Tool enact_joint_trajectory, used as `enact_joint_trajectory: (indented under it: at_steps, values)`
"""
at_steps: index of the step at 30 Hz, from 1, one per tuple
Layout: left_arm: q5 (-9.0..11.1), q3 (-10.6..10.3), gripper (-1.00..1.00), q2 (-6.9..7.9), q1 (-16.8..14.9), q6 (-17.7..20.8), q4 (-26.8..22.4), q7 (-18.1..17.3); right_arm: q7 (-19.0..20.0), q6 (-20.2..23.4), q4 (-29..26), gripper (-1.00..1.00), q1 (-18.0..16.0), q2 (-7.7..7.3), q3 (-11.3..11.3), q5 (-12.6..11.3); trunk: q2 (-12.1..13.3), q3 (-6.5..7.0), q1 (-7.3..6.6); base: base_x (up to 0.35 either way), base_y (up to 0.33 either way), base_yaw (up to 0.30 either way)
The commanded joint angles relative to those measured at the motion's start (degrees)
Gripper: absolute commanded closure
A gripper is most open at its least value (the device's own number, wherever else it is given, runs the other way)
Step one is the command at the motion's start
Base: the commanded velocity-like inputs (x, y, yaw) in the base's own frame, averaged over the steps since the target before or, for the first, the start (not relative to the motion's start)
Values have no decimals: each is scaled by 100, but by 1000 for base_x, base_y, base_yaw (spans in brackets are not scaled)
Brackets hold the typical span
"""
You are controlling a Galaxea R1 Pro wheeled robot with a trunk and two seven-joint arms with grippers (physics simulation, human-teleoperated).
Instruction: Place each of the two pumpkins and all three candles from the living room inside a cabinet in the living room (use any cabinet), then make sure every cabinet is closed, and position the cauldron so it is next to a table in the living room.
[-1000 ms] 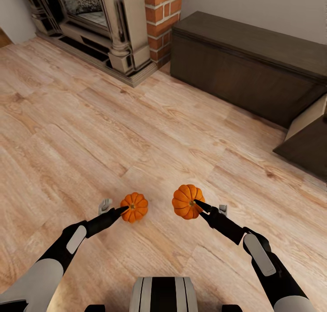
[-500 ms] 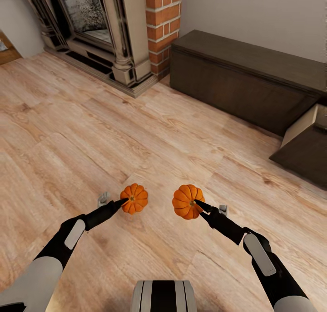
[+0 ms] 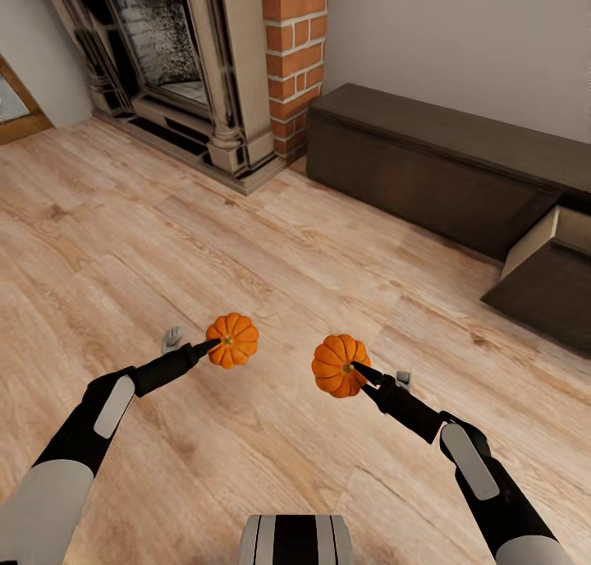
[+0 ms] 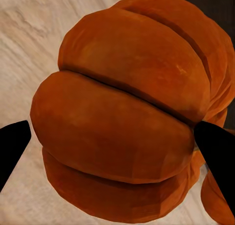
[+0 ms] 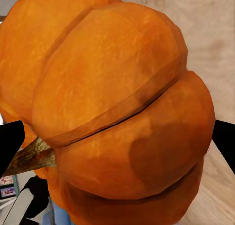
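Two small ribbed orange pumpkins hang above the wood floor in the head view. My left gripper (image 3: 215,346) is shut on the left pumpkin (image 3: 233,340), whose ribs bulge between the black fingers (image 4: 11,146) in the left wrist view (image 4: 127,122). My right gripper (image 3: 355,371) is shut on the right pumpkin (image 3: 338,365); the right wrist view brings its skin and brown stem (image 5: 117,112) up close. The long dark-brown cabinet (image 3: 443,171) stands against the white wall ahead on the right, with one drawer (image 3: 548,273) pulled out at its right end. Candles and cauldron are out of view.
A stone fireplace (image 3: 176,64) and a red-brick column (image 3: 294,56) stand at the back left. Light wood floor (image 3: 246,245) stretches between me and the cabinet. A framed edge (image 3: 16,105) shows at the far left.
The whole head view has shifted, so the fireplace and cabinet sit lower in the picture. My left arm has carried its pumpkin a little up and to the left. The right arm looks unchanged.
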Motion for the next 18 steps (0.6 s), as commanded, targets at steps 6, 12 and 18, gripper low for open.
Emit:
enact_joint_trajectory:
  at_steps: [6,12,18]
  values:
    - [19,5,100,145,-1,74,-39,-15,-20,36,0,100,-2,-7,-4,-21,7,130,-16,0,0,0]
    - [18,4,100,261,-1,113,-105,-221,-19,29,0,100,-2,-10,-7,-20,15,288,-31,0,0,-36]
    - [16,5,100,276,0,164,-113,-281,-17,28,0,100,21,-14,-12,-20,23,471,-47,0,0,-86]
